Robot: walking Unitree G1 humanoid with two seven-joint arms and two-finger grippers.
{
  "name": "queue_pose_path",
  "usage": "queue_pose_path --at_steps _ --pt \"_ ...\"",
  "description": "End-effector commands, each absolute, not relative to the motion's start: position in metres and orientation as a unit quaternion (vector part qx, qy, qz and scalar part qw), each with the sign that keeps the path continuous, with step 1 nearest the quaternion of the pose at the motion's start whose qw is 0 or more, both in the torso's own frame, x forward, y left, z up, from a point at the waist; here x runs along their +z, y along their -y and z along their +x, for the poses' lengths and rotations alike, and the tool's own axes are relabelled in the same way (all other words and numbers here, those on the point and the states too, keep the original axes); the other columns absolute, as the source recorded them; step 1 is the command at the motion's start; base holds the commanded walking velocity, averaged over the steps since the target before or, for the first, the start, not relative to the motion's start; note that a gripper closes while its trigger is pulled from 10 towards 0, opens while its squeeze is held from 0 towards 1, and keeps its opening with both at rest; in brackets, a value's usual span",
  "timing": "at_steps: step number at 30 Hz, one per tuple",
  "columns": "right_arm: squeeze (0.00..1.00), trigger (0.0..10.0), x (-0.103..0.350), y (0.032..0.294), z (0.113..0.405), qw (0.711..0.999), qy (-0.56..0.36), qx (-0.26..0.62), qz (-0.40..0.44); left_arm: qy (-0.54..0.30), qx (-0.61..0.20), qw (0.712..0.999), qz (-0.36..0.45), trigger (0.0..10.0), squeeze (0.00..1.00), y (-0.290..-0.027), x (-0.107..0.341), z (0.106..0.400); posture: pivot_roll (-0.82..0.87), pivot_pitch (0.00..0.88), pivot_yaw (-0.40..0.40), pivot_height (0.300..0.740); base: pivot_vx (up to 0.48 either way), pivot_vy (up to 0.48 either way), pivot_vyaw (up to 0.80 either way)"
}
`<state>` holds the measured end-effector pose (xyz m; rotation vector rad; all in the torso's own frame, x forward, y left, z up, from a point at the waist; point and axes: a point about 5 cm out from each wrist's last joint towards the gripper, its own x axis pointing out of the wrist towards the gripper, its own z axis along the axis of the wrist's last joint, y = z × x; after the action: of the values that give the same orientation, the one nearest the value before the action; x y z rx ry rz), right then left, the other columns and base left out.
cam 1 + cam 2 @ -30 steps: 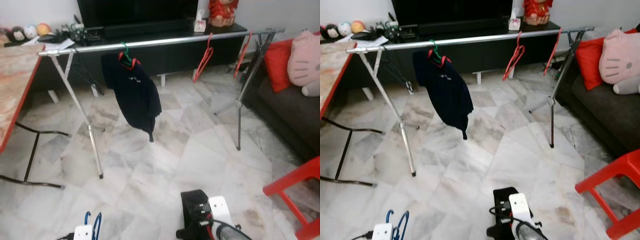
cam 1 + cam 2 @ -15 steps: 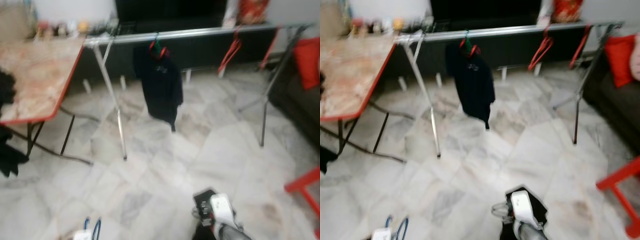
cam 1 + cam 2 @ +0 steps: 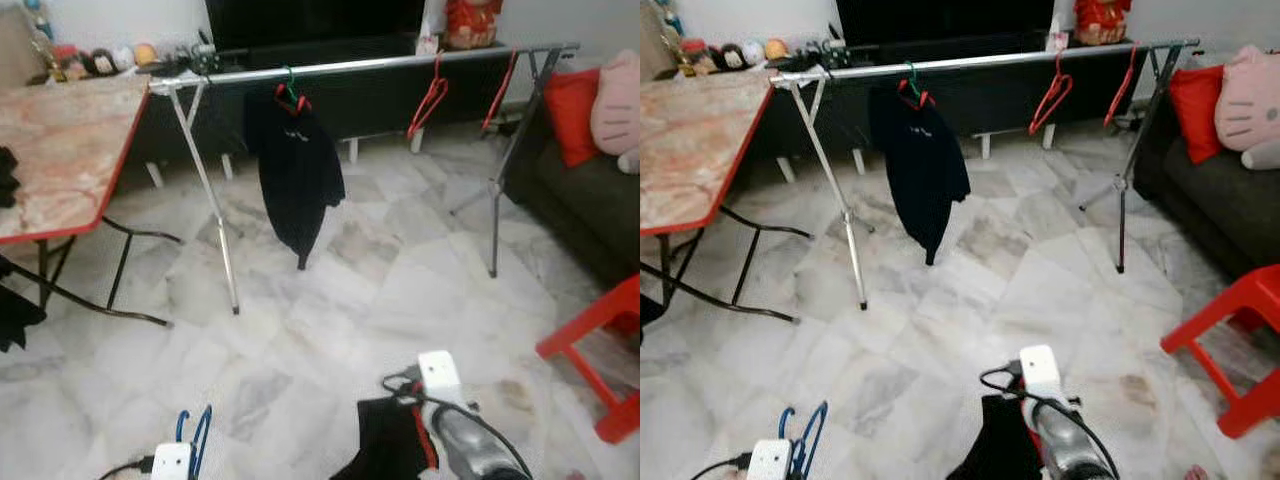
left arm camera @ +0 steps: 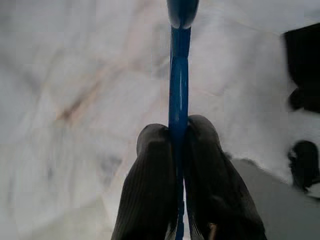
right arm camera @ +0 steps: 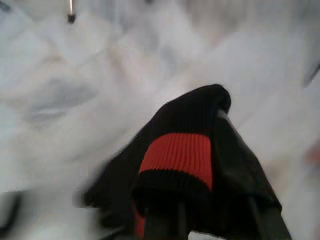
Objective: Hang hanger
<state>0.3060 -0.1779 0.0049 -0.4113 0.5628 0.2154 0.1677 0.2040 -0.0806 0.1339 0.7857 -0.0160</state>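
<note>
Left end effector [image 4: 177, 150] low at robot's left, fingers [image 4: 150, 170] clenched on blue hanger [image 4: 178, 75], hanger hook sticking up above marble floor [image 3: 400, 290]. Right end effector [image 5: 200, 200] low at robot's right, grasping black garment with red ribbed band [image 5: 176, 152]. Ahead, metal clothes rail [image 3: 380, 65] spans room; black shirt [image 3: 297, 170] hangs on it from green hanger, two red hangers [image 3: 428, 95] farther right on same rail. Red-edged desk [image 3: 60, 150] at left, red chair [image 3: 600, 350] at right, dark sofa [image 3: 580, 200] beyond.
</note>
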Motion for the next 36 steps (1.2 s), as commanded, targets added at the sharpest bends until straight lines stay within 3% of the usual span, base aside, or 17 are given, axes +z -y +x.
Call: queue_pose_path --at_steps 1,4,6,10,16,18,24,30,33,36 --pt "0.0 10.0 0.02 0.173 0.319 0.921 -0.252 0.143 -0.258 -0.383 -0.044 0.919 0.085 10.0 0.0 -0.205 -0.08 0.167 -0.13 0.0 0.029 0.74 0.0 0.0 0.0" --pt "0.0 10.0 0.027 0.169 0.327 0.903 -0.257 0.179 -0.294 -0.385 -0.082 0.915 0.094 10.0 0.0 -0.202 -0.08 0.169 -0.13 0.0 0.03 0.74 0.0 0.0 0.0" --pt "0.0 10.0 0.039 0.165 0.337 0.896 -0.246 0.203 -0.309 -0.281 -0.148 0.943 0.1 10.0 0.0 -0.209 -0.036 0.23 -0.13 0.0 0.029 0.74 0.0 0.0 0.0" --pt "0.0 10.0 0.055 0.16 0.348 0.889 -0.228 0.219 -0.33 -0.212 -0.221 0.946 0.107 10.0 0.0 -0.211 0.008 0.254 -0.12 0.0 0.026 0.74 0.0 0.0 0.0" --pt "0.0 10.0 0.068 0.152 0.357 0.877 -0.223 0.241 -0.35 -0.184 -0.302 0.932 0.079 10.0 0.0 -0.204 0.04 0.254 -0.12 0.0 0.025 0.74 0.0 0.0 0.0" --pt "0.0 10.0 0.072 0.15 0.36 0.874 -0.22 0.241 -0.36 -0.2 -0.349 0.911 0.092 10.0 0.0 -0.206 0.048 0.25 -0.12 0.0 0.021 0.74 0.0 0.0 0.0" --pt "0.0 10.0 0.074 0.149 0.363 0.866 -0.222 0.241 -0.378 -0.249 -0.401 0.874 0.118 10.0 0.0 -0.213 0.071 0.232 -0.11 0.0 0.017 0.74 0.0 0.0 0.0" --pt "0.0 10.0 0.076 0.144 0.364 0.868 -0.217 0.247 -0.372 -0.251 -0.424 0.866 0.091 10.0 0.0 -0.209 0.082 0.227 -0.12 0.0 0.017 0.74 0.0 0.0 0.0" --pt "0.0 10.0 0.079 0.139 0.365 0.871 -0.212 0.25 -0.365 -0.242 -0.478 0.841 0.072 10.0 0.0 -0.201 0.096 0.214 -0.12 0.0 0.017 0.74 0.0 0.0 0.0" --pt "0.0 10.0 0.082 0.135 0.367 0.873 -0.207 0.253 -0.363 -0.242 -0.485 0.837 0.07 10.0 0.0 -0.198 0.104 0.209 -0.11 0.0 0.02 0.74 0.0 0.0 0.0"
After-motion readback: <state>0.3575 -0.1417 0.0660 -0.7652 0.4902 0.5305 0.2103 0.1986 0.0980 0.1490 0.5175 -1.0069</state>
